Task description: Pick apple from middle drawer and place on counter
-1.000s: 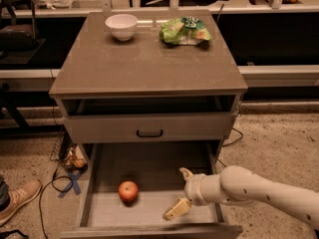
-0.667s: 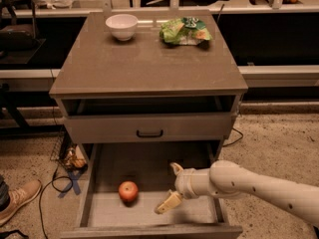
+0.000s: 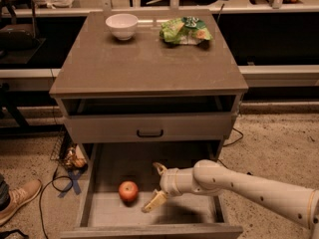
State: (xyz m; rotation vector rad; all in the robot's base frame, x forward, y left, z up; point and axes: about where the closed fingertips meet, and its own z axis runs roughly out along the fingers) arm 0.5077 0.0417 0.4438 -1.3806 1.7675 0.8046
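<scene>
The apple (image 3: 128, 191), small and red-orange, lies on the pale floor of the open middle drawer (image 3: 94, 183), left of centre. My gripper (image 3: 154, 187) reaches in from the right on a white arm and hangs over the drawer, just right of the apple and apart from it. Its two tan fingers (image 3: 153, 202) are spread wide and hold nothing. The counter (image 3: 144, 59) is the grey-brown top of the cabinet above.
A white bowl (image 3: 122, 25) and a green-and-yellow snack bag (image 3: 185, 30) sit at the back of the counter. A closed drawer front with a black handle (image 3: 149, 133) is above the open drawer. A shoe (image 3: 17, 199) and cables lie on the floor at left.
My gripper has moved left across the drawer, from its right side toward the apple. The apple has not moved.
</scene>
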